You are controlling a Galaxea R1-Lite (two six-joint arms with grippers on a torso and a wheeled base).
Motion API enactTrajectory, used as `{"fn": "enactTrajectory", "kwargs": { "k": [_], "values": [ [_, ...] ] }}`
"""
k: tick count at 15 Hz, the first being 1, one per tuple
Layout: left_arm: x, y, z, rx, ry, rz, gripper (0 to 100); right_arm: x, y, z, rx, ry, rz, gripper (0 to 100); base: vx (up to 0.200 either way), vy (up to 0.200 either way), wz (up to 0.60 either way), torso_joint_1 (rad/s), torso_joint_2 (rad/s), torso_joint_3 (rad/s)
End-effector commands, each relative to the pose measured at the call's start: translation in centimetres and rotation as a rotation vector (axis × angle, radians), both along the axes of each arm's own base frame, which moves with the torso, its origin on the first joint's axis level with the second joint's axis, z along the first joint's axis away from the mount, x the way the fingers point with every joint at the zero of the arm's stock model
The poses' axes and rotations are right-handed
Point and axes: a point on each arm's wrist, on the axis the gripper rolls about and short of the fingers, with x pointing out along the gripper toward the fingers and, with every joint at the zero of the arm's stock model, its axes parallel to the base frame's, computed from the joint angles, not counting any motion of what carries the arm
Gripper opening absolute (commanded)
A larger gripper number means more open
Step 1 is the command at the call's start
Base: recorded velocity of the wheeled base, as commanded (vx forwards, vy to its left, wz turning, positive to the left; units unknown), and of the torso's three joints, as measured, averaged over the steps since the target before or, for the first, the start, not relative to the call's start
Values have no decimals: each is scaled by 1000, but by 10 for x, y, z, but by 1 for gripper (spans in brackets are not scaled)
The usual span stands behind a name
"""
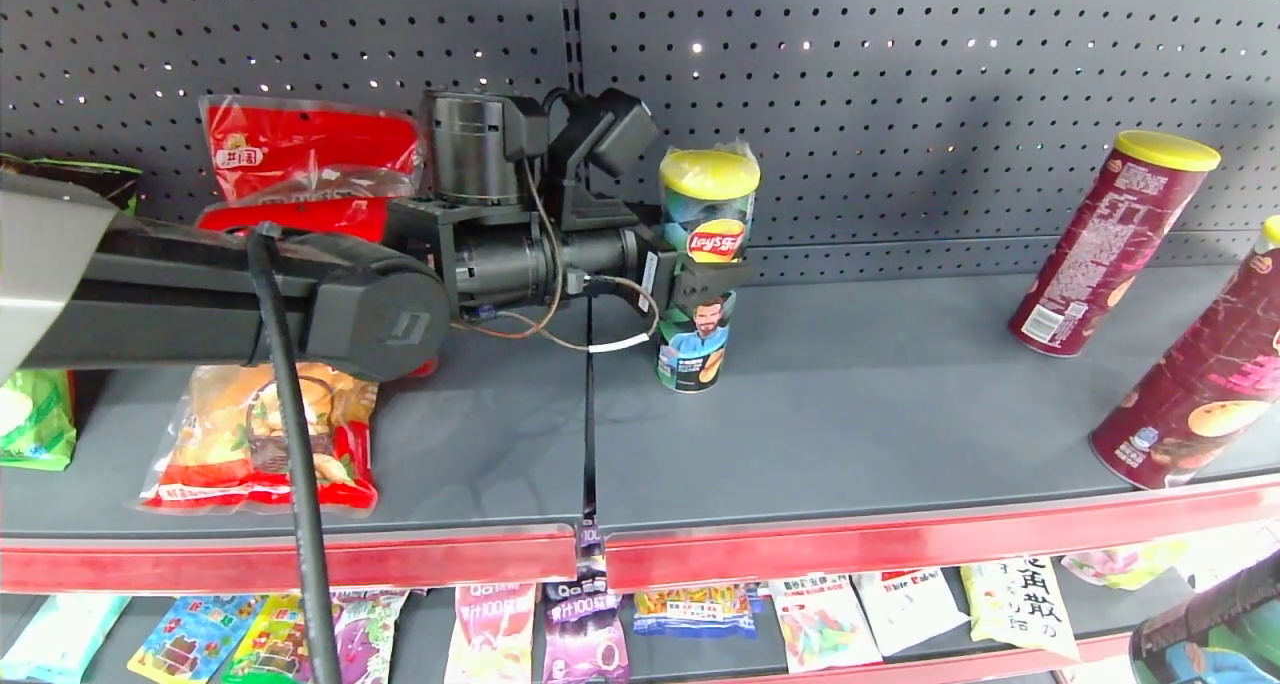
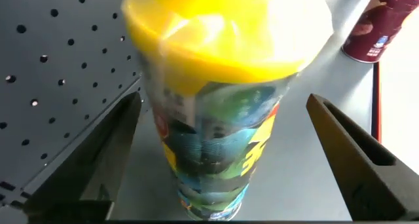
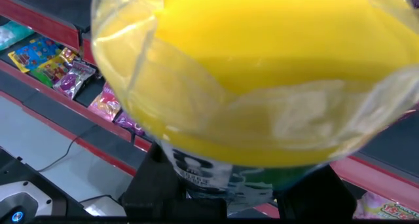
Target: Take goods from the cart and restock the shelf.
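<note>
Shelf can (image 1: 708, 214) inside spread left tool (image 2: 224, 106), 2nd can (image 3: 262, 73) in right tool (image 3: 236, 188)

A chip can (image 1: 706, 214) with yellow lid and blue-green print stands upright mid-frame, far back on the grey shelf (image 1: 850, 414). A second can (image 3: 249, 86), yellow-lidded and plastic-wrapped, appears close in the right wrist view.

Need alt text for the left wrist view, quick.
A tall chip can with a yellow plastic lid and colourful wrapper stands upright on the grey shelf between the open fingers of the left end effector, a gap on each side. A grey perforated back panel is beside it; a maroon can sits farther along.
</note>
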Motion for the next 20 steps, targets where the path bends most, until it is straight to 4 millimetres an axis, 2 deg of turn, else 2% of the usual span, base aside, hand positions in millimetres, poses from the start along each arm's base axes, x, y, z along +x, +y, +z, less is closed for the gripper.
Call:
{"fn": "enactTrajectory", "kwargs": {
  "k": [1,3,4,10,16,20],
  "values": [
    [-1,-1,1,-2,-2,-4,100,-1,0,0,0,-2,1,0,0,0,0,0,0,0],
    [0,-1,0,2,-1,17,100,-1,0,0,1,-5,-1,0,0,0,0,0,0,0],
    [1,-1,0,1,-4,22,0,-1,0,0,5,-2,-2,0,0,0,0,0,0,0],
    [-14,-5,3,-1,6,-8,0,-1,0,-1,7,3,-2,0,0,0,0,0,0,0],
    [-61,28,4,21,54,-72,0,0,0,-4,4,13,-2,0,0,0,0,0,0,0],
    [-73,32,2,26,58,-143,0,1,0,-6,3,19,-2,0,0,0,0,0,0,0]
  ]
}}
